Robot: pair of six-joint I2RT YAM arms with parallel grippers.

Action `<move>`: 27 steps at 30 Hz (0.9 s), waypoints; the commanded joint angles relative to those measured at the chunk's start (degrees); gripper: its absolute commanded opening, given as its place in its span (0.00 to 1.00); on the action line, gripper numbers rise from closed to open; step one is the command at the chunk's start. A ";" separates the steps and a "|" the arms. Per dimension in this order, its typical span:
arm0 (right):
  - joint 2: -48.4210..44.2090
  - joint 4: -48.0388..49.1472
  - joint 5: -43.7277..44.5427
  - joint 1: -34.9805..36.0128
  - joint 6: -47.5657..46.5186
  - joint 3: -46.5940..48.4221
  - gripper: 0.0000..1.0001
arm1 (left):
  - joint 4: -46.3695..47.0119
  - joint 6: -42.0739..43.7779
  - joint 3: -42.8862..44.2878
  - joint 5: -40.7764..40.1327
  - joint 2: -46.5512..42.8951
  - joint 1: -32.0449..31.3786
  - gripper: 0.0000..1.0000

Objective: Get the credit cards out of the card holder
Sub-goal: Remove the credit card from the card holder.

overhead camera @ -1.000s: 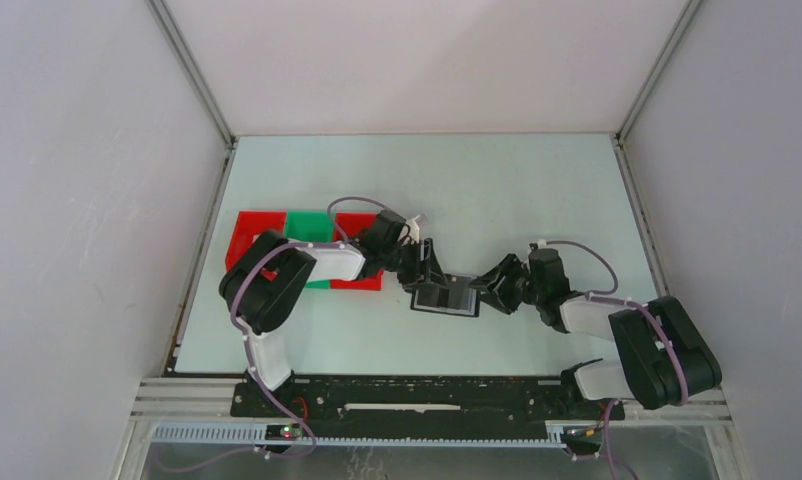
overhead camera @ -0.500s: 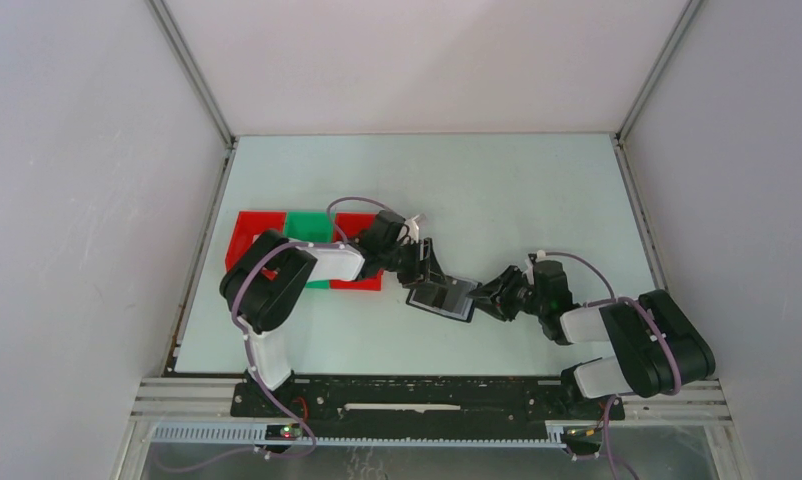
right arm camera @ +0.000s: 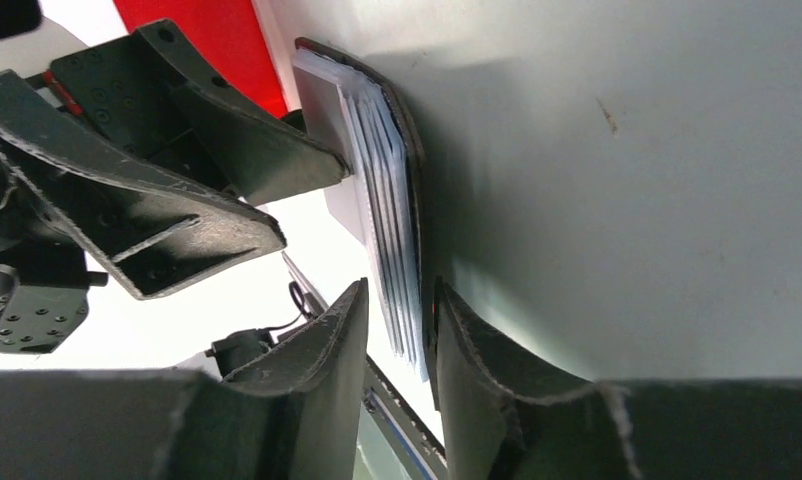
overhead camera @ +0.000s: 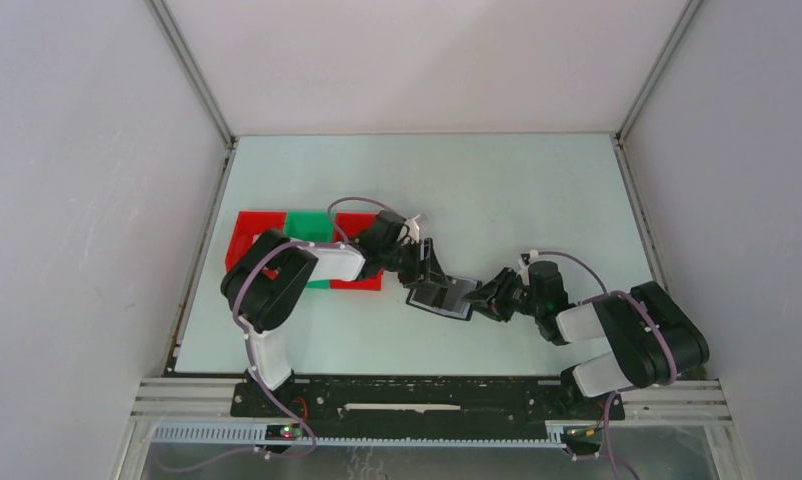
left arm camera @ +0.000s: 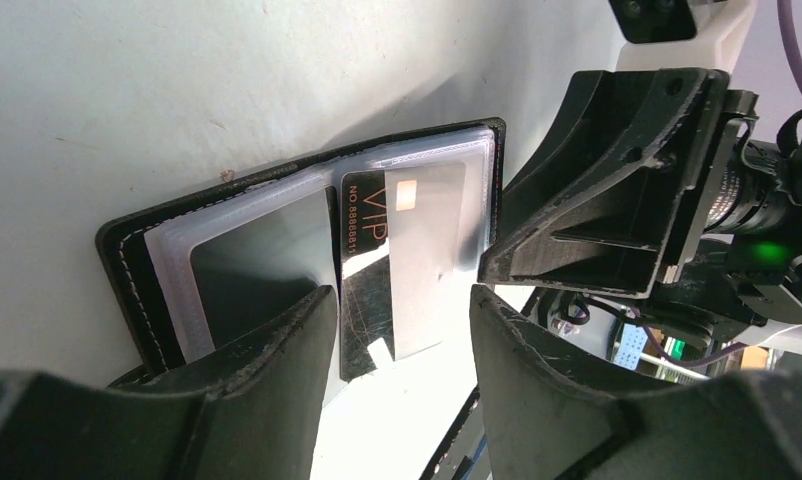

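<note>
Top external: card holder [overhead camera: 440, 297], apparently crosswise

Upper left part of the card holder [left arm camera: 247, 240] behind the left gripper [left arm camera: 399, 300]

I'm looking into a robot test cell here: a lab rig, nobody's home or shop. The left end effector [overhead camera: 429, 272] and right end effector [overhead camera: 480, 296] meet over a pale table [overhead camera: 537, 190]. That table is boxed in by plain white panels [overhead camera: 427, 60] beyond them and on either side. Aluminium struts [overhead camera: 192, 75] run up the far corners. Back on my side of the end effectors, a black mounting plate [overhead camera: 427, 395] carries the arm bases [overhead camera: 262, 365]. A slotted cable duct [overhead camera: 377, 435] runs below it, with a small green indicator light [overhead camera: 289, 431] lit. Purple cables [overhead camera: 567, 258] loop exposed near the right end effector. Left of the left end effector sit red and green plastic trays [overhead camera: 277, 228], sorting-bin style.
</note>
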 commanded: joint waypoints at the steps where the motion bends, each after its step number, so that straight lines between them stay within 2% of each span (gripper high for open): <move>1: 1.85 2.46 0.04 0.62 -0.73 1.16 0.33 | -6.06 2.82 -2.73 -4.90 3.28 0.28 0.59; 5: 4.34 5.09 -0.88 0.33 -0.34 1.04 0.16 | -6.15 2.82 -3.02 -5.09 2.69 0.31 0.59; 7: 5.90 6.85 -2.33 -0.28 -0.03 1.01 0.00 | -6.44 2.82 -3.29 -5.39 1.57 0.36 0.59; 11: 9.13 13.41 -6.21 -2.71 1.12 -0.31 0.00 | -7.58 2.73 -4.02 -5.81 -2.05 0.67 0.60; 17: 11.94 28.16 -13.68 -7.13 3.78 -2.79 0.00 | -10.00 2.39 -4.42 -5.04 -8.18 0.80 0.60; 22: 11.15 33.47 -17.17 -8.16 6.38 -2.94 0.00 | -10.66 1.65 -4.69 -2.88 -12.17 1.27 0.62; 27: 9.01 34.45 -18.05 -8.17 6.77 -2.83 0.00 | -9.60 0.12 -5.14 0.35 -14.42 2.15 0.62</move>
